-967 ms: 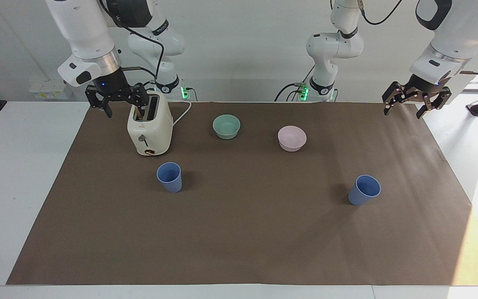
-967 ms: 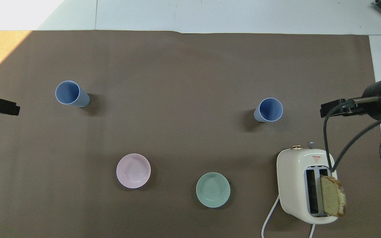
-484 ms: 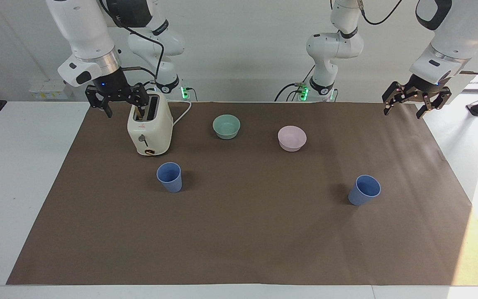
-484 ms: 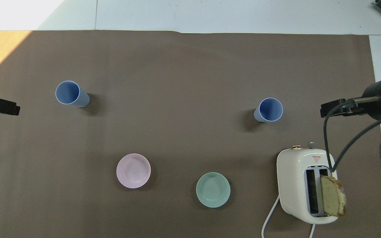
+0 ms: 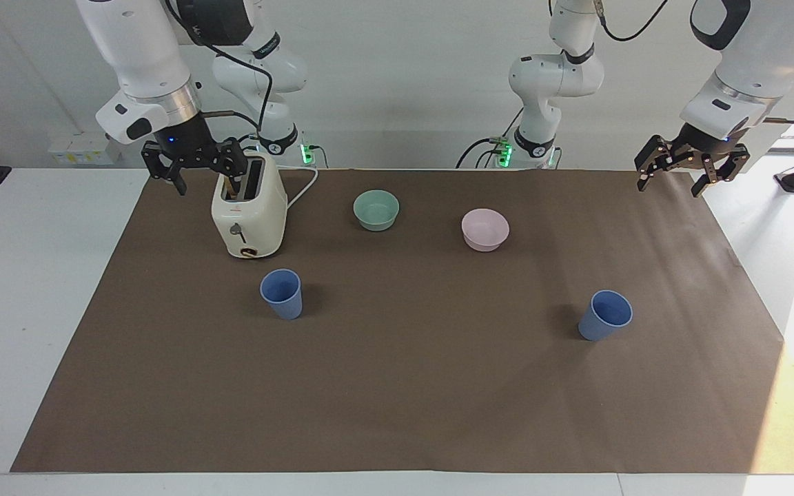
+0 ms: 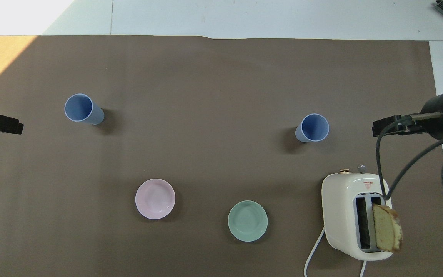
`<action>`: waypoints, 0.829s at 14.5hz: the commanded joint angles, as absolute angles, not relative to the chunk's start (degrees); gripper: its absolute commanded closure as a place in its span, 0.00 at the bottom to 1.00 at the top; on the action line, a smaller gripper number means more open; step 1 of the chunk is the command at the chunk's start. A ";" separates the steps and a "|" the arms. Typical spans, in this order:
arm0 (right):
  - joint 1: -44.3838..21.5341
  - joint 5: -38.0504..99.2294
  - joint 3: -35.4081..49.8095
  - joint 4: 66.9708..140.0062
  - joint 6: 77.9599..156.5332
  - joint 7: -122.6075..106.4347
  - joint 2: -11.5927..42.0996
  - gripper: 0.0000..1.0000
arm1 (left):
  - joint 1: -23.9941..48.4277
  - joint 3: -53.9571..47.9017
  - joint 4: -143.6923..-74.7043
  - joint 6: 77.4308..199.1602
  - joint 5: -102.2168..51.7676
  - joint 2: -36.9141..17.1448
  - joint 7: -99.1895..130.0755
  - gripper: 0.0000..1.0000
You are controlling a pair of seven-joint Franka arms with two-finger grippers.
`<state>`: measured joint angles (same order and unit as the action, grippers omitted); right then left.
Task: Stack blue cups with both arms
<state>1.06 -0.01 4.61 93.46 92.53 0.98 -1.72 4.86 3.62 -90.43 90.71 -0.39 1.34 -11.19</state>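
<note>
Evidently nothing is grasped: both blue cups [image 5: 281, 293] [image 5: 604, 315] stand upright, well apart, one toward each arm's end. The left gripper [image 5: 690, 167] and right gripper [image 5: 194, 165] hang raised, fingers apart and empty.

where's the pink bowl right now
The pink bowl sits on the brown mat beside the green bowl, toward the left arm's end, nearer the robots than both blue cups.

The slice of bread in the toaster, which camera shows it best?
The overhead view: the bread slice stands in one slot of the toaster, its whole face showing. The facing view shows only a brown sliver in the slot, close under the right gripper.
</note>
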 commanded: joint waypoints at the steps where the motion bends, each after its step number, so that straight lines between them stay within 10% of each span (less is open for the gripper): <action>1: 1.93 1.41 5.01 94.57 93.16 1.49 -2.81 0.00 | 4.57 3.43 -90.35 91.05 -1.05 1.49 -10.72 0.00; 12: 1.93 1.41 5.01 94.57 93.16 1.49 -2.81 0.00 | 5.01 3.43 -90.35 91.14 -1.05 1.49 -10.90 0.00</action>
<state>1.07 -0.01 4.61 93.46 92.53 0.98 -1.72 4.87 3.39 -90.43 90.71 -0.48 1.34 -11.19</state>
